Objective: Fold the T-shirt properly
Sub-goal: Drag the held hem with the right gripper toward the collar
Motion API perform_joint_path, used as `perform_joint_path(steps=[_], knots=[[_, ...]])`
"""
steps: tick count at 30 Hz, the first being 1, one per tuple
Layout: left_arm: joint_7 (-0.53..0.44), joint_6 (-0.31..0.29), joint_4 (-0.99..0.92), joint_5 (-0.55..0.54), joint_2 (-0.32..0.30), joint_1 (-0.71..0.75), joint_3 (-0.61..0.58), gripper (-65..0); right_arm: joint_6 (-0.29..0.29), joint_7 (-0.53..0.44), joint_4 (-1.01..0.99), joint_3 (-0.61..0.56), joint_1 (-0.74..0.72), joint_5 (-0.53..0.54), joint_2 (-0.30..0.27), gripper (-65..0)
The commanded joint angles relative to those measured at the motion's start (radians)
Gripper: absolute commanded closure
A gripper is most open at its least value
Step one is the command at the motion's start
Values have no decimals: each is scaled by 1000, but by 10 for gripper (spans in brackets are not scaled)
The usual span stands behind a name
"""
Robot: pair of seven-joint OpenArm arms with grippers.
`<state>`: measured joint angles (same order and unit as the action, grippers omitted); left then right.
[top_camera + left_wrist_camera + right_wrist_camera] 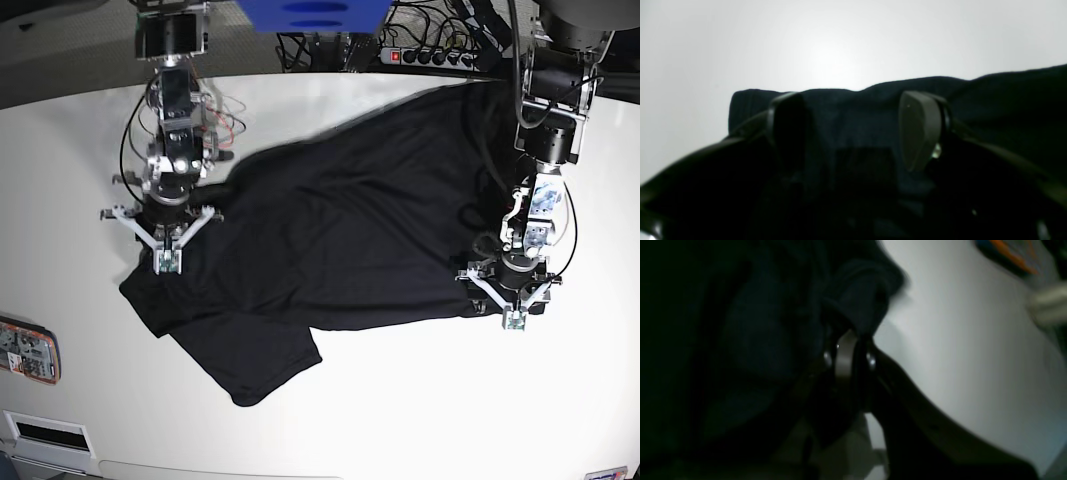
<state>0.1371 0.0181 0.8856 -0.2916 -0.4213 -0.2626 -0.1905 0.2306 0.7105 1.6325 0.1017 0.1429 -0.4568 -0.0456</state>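
**On the white table: one corner pinched, one corner loose**

Across the white table (400,400) the T-shirt (350,230) lies spread and rumpled, one sleeve flopped toward the near edge. At the scene's left, the right gripper (848,340) is clenched on a bunched fold of black cloth. At the scene's right, the left gripper (853,130) stands with its jaws wide apart over the shirt's edge, grasping nothing.

The likely trouble: if the clenched side pulls while the other end lies free, the thin fabric could drag and skew instead of folding flat. The pinch looks small, so cloth could also slip out.

Bare table lies near, giving room to draw the shirt forward. A phone-like object (27,350) sits at the near-left edge, and cables (440,45) crowd the far edge.
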Motion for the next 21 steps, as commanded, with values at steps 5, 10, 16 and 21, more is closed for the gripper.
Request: perform_joint_path(steps=[5,10,16,21], knots=[[163,-10,25,32,-31,39,-13,-421,5,7,78,33,44,-12,-15,0],[163,-10,53,32,-38,49,-8,-421,5,41,134,72,90,-12,-15,0],[163,-10,53,25,-57,49,-11,-421,6,48,156,111,156,-12,-12,0],[163,-10,53,30,-58,49,-11,-421,8,48,162,160,185,-13,-12,0]])
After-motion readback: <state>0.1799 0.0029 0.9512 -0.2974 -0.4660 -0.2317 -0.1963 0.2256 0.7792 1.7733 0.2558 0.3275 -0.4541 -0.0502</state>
